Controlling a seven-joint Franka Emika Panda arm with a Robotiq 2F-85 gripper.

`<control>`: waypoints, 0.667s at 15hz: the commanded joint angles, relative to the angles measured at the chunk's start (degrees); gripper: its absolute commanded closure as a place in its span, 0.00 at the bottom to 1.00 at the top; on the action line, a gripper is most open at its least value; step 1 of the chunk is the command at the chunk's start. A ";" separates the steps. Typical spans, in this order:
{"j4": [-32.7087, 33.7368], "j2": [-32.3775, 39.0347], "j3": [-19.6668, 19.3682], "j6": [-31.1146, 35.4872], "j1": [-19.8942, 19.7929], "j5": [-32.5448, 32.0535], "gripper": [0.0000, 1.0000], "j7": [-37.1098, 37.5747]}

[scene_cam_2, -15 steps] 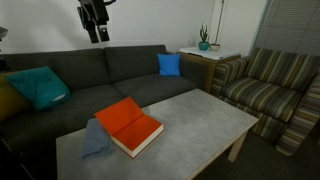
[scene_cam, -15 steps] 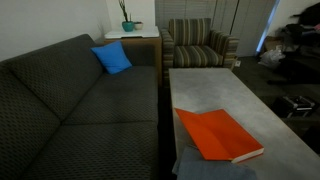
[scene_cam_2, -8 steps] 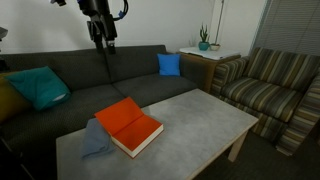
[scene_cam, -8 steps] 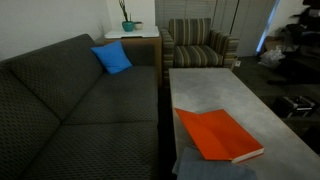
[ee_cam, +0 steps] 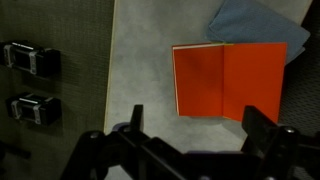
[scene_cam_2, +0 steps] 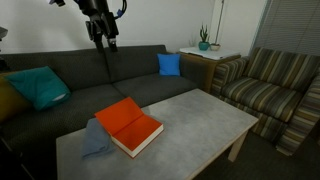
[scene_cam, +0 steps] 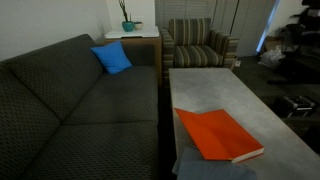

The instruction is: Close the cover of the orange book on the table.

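Observation:
The orange book [scene_cam: 217, 135] lies open near one end of the grey stone-look table [scene_cam: 220, 90], with its orange inside pages facing up and pale page edges showing. It also shows in an exterior view [scene_cam_2: 128, 125] on the table [scene_cam_2: 200, 115]. In the wrist view the book [ee_cam: 230, 80] lies on the table [ee_cam: 140, 80], with a faint line at its middle fold. My gripper [scene_cam_2: 103, 35] hangs high above the table, near the book. In the wrist view it [ee_cam: 197, 128] is open and empty.
A grey cloth [scene_cam_2: 95, 140] lies against the book's side, also in the wrist view [ee_cam: 250, 22]. A dark sofa [scene_cam: 70, 110] with a blue cushion [scene_cam: 112, 58] runs along the table. A striped armchair [scene_cam_2: 265, 85] and a side table with a plant [scene_cam_2: 205, 45] stand beyond.
The arm has moved down a little above the table in the last second. The book and cloth have not moved.

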 commanded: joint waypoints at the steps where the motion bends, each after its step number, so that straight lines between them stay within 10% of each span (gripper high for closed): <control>1: 0.72 2.66 -2.33 5.56 1.27 -4.42 0.00 1.29; 10: 12.00 24.03 -5.25 28.19 4.19 2.26 0.00 -7.26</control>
